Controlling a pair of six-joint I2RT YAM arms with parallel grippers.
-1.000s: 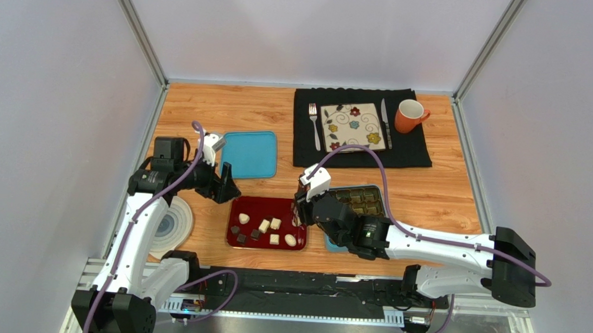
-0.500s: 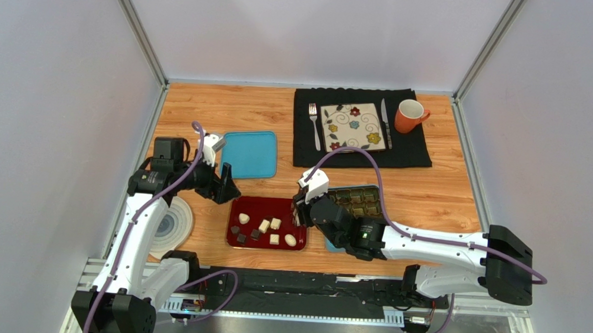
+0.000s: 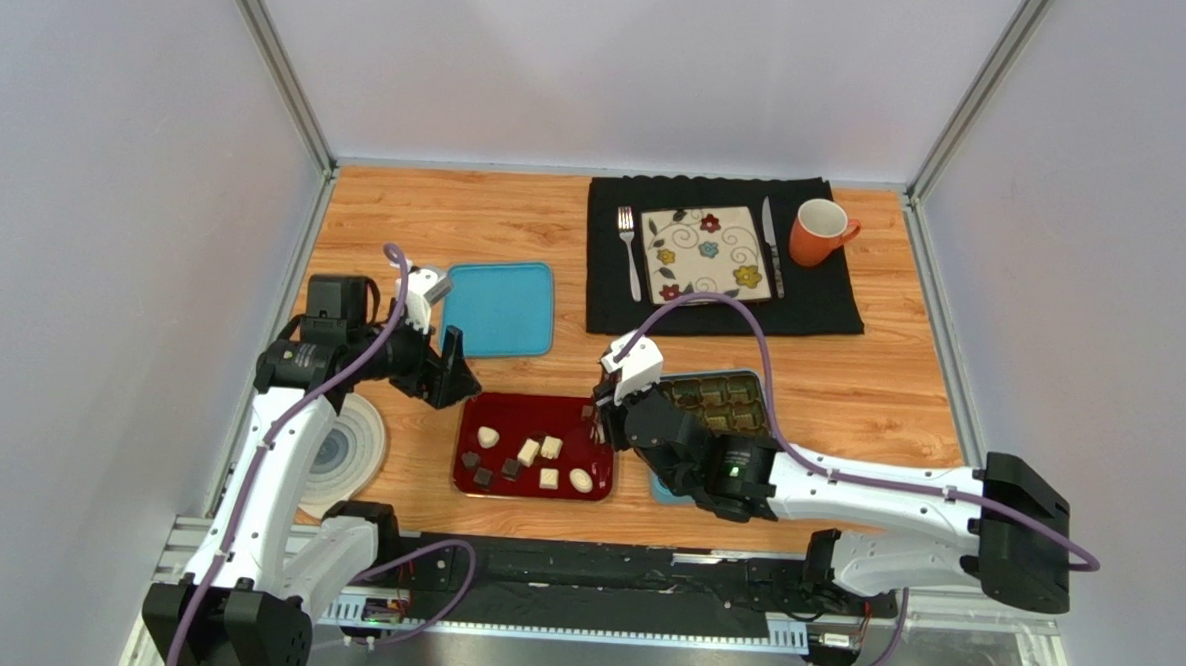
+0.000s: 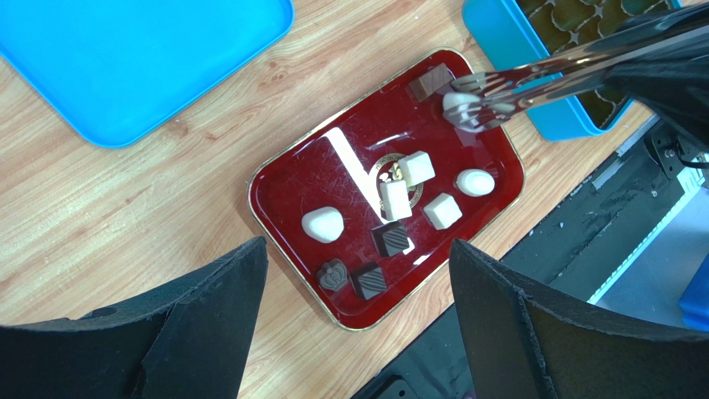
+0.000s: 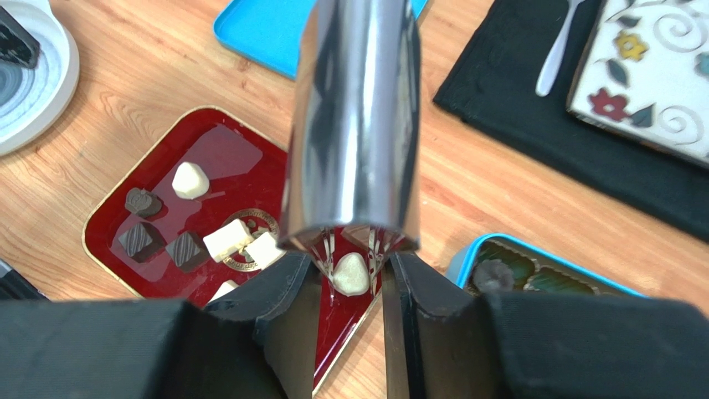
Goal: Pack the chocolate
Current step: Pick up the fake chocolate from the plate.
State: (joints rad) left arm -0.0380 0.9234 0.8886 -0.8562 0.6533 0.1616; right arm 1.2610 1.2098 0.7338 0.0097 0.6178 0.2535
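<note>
Several chocolates, white and dark brown, lie on a red tray, also in the left wrist view. My right gripper is shut on metal tongs. The tong tips pinch one white chocolate over the tray's right end; it also shows in the left wrist view. A dark cube lies just beside it. A blue box with a compartment insert stands right of the tray and holds some chocolates. My left gripper is open and empty above the tray's left edge.
A blue lid lies behind the tray. A white round dish sits at the left. At the back, a black mat carries a flowered square plate, fork, knife and orange mug.
My right gripper with the tongs has shifted only slightly over the tray's right end. The left arm has not moved.
</note>
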